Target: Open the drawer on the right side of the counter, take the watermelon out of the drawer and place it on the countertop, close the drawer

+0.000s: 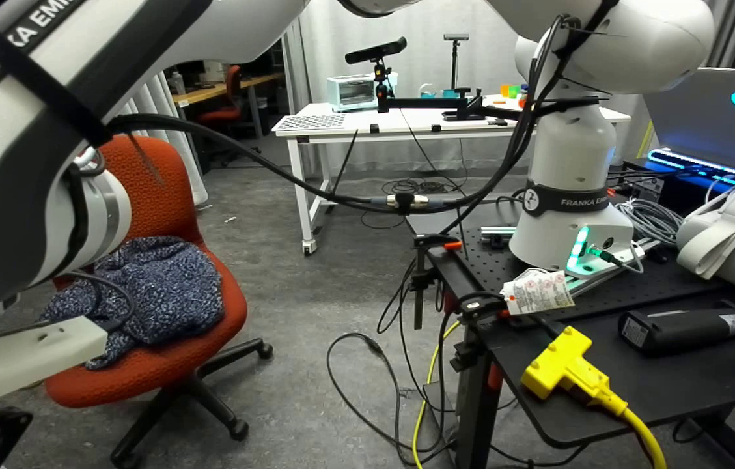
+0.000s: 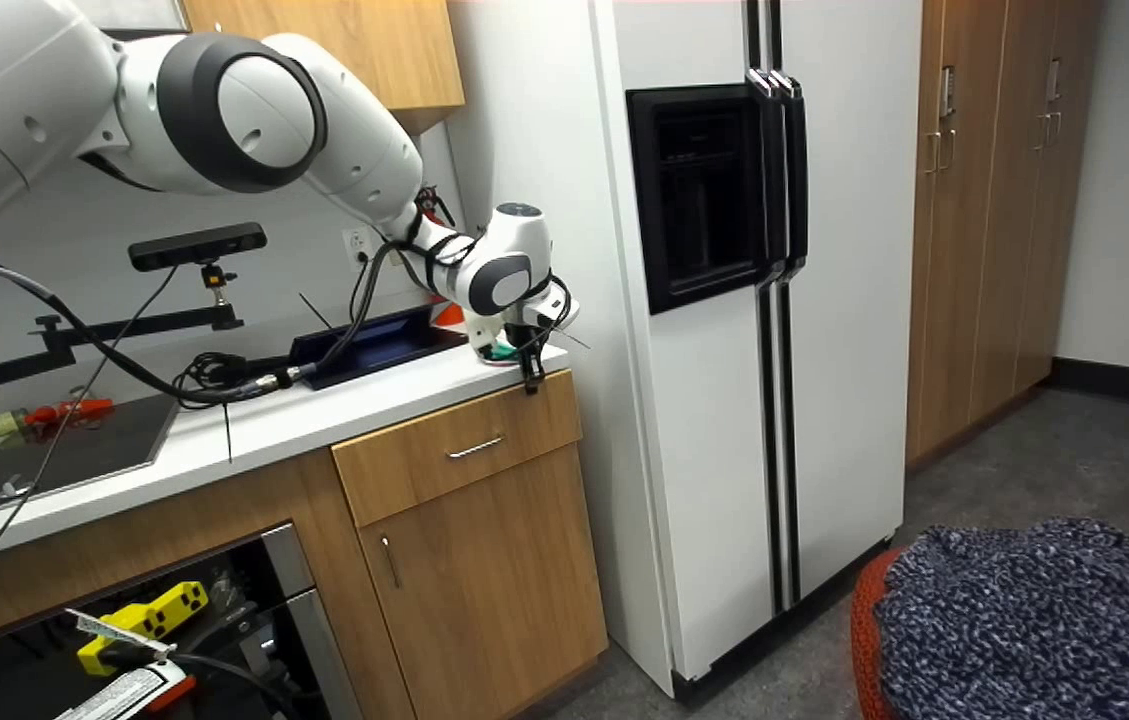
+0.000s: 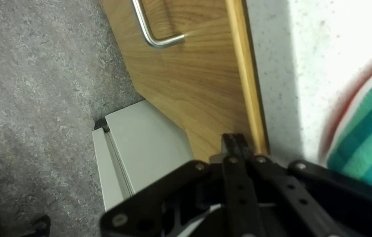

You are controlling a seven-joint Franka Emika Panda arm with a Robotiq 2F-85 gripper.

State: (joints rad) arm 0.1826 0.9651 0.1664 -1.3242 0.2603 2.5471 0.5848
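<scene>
Judging from how things lie, the job is close to its end. The plush watermelon slice [image 3: 365, 131] is already out, resting on top of the counter [image 2: 404, 387] near its front right corner, by the refrigerator [image 2: 704, 430]. Below the front edge, the drawer [image 2: 454, 432] looks closed or very nearly so: its wooden front stands up against the counter's edge, and no inside shows in an exterior view. In the wrist view a thin dark line runs between the drawer's light wood strip [image 3: 246, 79] and the counter, so whether it is fully home I cannot tell. If there is a gap, a last push on the front is all that seems left; otherwise only backing away.

The end effector [image 3: 234, 137] has its fingers [image 2: 530, 372] together, with nothing to be seen between them. It points down just outside the counter's front edge, close to the right corner, with its fingertips [image 3: 228, 141] at the top of the drawer front, well apart from the metal handle [image 3: 145, 26]. Touching or merely just beside the wood, the views do not settle. The watermelon slice lies on the other side of that edge from the fingertips, inward and higher up, near the end effector but not held by it; part of it runs out of the wrist view.
</scene>
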